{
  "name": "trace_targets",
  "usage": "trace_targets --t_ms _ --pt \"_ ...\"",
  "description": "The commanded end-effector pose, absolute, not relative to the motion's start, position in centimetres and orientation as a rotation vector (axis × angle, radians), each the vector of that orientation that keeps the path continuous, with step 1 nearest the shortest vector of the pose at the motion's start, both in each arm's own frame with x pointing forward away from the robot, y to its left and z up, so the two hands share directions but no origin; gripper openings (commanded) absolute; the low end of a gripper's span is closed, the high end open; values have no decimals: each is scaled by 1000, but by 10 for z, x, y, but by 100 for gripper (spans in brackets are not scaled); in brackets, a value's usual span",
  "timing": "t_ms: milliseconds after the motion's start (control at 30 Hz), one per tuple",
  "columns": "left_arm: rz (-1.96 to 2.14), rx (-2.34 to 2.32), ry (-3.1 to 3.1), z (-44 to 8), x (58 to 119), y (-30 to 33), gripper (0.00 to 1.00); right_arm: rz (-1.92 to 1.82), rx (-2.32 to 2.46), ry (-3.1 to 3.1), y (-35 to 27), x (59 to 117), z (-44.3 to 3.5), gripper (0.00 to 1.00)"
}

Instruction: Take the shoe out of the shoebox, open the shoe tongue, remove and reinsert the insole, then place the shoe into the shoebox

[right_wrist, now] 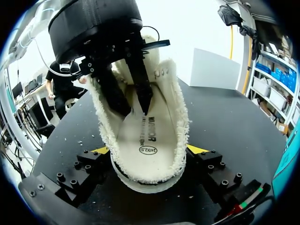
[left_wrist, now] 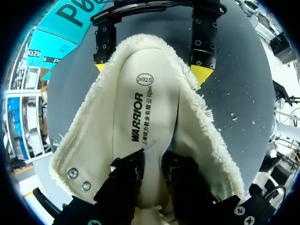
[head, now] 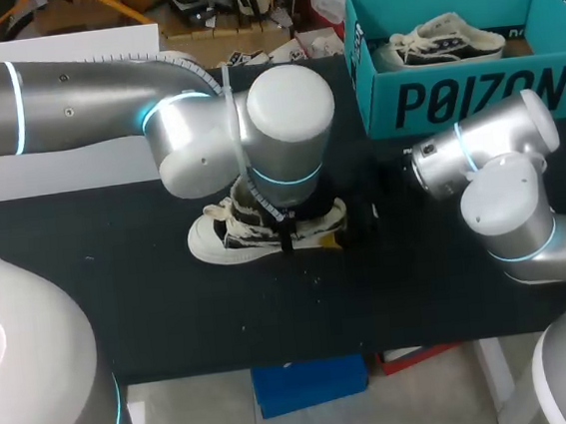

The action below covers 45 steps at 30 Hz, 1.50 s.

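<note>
right hand (right_wrist: 149,150) clamps shoe (head: 216,240) heel | left hand (left_wrist: 152,165) inside on insole (left_wrist: 145,108), grip unclear | shoebox (head: 473,98) holds second shoe (head: 437,45)

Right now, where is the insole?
The insole lies inside the shoe in the middle of the table, beneath the left gripper; the right gripper clamps the shoe's heel.
</note>
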<state>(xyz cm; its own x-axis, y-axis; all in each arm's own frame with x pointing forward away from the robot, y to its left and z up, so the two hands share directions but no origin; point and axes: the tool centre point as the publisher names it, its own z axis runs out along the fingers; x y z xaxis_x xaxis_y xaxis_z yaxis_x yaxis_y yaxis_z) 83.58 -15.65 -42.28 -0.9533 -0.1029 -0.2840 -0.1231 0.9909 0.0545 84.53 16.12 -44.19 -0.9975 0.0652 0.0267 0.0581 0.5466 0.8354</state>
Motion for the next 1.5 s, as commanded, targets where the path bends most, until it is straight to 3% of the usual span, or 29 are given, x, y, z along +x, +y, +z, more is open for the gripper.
trace_targets --t_ms 33,433,500,567,1500 --pt "77 -150 2767 -487 860 -145 22 1486 111 2758 160 845 -442 0" --pt "-12 -144 2679 -481 876 -149 18 1486 111 2758 160 845 -442 0" --pt "-24 -139 2687 -482 874 -151 12 1486 111 2758 160 845 -442 0" --pt "-25 -128 2698 -483 872 -153 0 1486 111 2758 160 845 -442 0" --pt "-117 148 3216 -451 819 -173 0 1486 111 2758 160 845 -442 0"
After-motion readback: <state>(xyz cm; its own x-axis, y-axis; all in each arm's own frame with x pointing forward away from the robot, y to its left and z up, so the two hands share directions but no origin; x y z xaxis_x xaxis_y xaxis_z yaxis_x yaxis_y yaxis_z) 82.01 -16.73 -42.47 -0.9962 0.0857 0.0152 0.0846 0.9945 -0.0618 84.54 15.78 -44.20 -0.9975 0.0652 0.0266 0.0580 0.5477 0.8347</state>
